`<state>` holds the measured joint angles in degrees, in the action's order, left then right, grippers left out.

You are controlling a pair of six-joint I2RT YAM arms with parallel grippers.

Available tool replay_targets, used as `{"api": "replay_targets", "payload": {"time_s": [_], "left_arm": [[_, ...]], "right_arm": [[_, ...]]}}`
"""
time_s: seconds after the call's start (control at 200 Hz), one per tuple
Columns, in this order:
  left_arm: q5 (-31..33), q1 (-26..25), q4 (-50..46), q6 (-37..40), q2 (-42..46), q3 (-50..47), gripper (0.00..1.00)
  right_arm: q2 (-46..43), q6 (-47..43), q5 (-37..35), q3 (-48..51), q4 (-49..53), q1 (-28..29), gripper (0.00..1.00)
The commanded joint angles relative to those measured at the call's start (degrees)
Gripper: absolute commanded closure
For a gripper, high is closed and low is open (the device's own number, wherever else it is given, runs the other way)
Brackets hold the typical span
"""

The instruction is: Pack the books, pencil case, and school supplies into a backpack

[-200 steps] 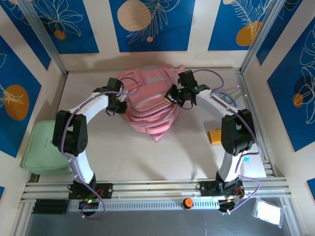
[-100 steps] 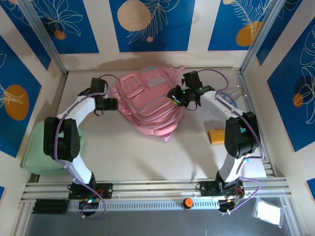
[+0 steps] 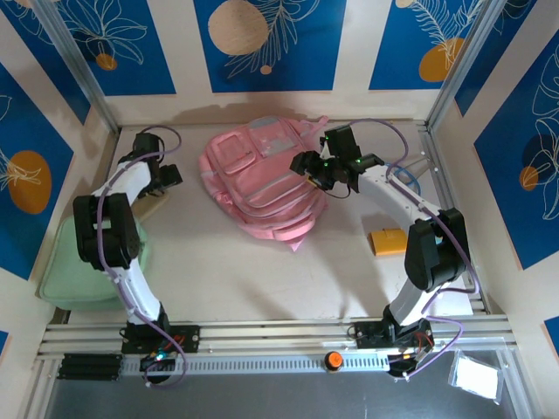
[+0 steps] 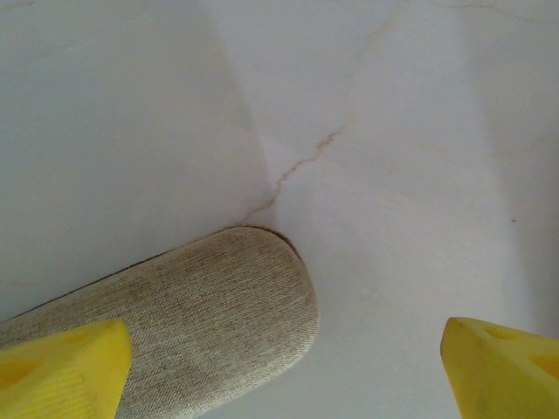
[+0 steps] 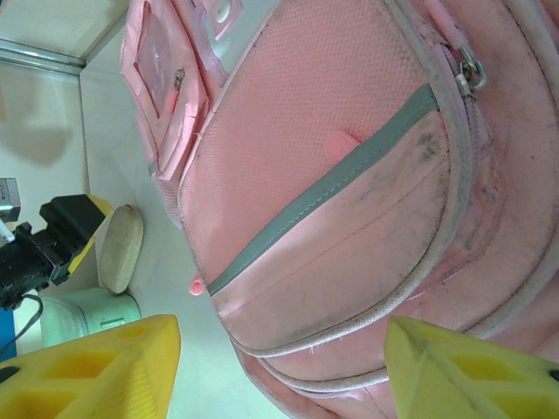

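The pink backpack point(image 3: 260, 186) lies flat at the table's back centre, front pockets up. My right gripper point(image 3: 304, 166) hovers open at its right edge; in the right wrist view its jaws point(image 5: 279, 367) stand wide over the backpack point(image 5: 349, 175) front pocket, holding nothing. My left gripper point(image 3: 168, 175) is at the far left, open above the tan pencil case point(image 3: 152, 208). In the left wrist view the pencil case point(image 4: 175, 323) has its rounded end between the spread fingers point(image 4: 65, 367), untouched, with the left gripper point(image 4: 281, 374) over its tip. The books are out of view.
A mint-green plastic bin point(image 3: 77, 262) lies at the left table edge. A small orange flat item point(image 3: 384, 241) rests right of centre beside the right arm. A blue cable loop point(image 3: 403, 173) sits at the back right. Bare tabletop point(image 3: 262, 279) spreads in front of the backpack.
My left arm has swung left, away from the backpack to the pencil case. The backpack has dropped from a bunched heap to lying flat. The right gripper has stayed at its right edge.
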<state>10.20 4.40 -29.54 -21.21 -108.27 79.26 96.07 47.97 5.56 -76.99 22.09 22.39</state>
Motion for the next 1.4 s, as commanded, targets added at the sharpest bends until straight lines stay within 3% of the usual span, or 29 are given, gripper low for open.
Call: {"api": "replay_targets", "payload": {"time_s": [0.0, 0.11, 0.265, 0.57, 0.915, 1.395], "left_arm": [[3.3, 1.9, -3.9, -2.1, -1.7, 1.6, 0.10], [2.2, 3.9, -3.9, -0.4, -1.8, 1.8, 0.10], [-4.8, 6.6, -7.0, 5.0, -6.0, 6.5, 0.07], [-9.1, 6.7, -10.6, 4.6, -7.7, 6.6, 0.05], [-10.2, 1.1, -11.7, 5.8, -3.3, 0.1, 0.06], [-15.6, -8.0, -11.6, -0.8, 14.8, -20.3, 0.05]], "right_arm": [[-1.3, -0.8, 0.4, 0.6, 0.2, 0.5, 0.37], [-1.3, -0.8, 0.7, 0.9, 0.3, 0.7, 0.37], [-1.2, -0.4, 0.9, 1.4, -0.2, 1.2, 0.37], [-1.2, 0.0, 0.8, 1.8, -0.4, 1.6, 0.37], [-0.6, 0.5, 1.1, 1.9, -1.1, 2.0, 0.37], [-0.5, 0.8, 1.7, 3.1, -2.5, 2.1, 0.37]]}}
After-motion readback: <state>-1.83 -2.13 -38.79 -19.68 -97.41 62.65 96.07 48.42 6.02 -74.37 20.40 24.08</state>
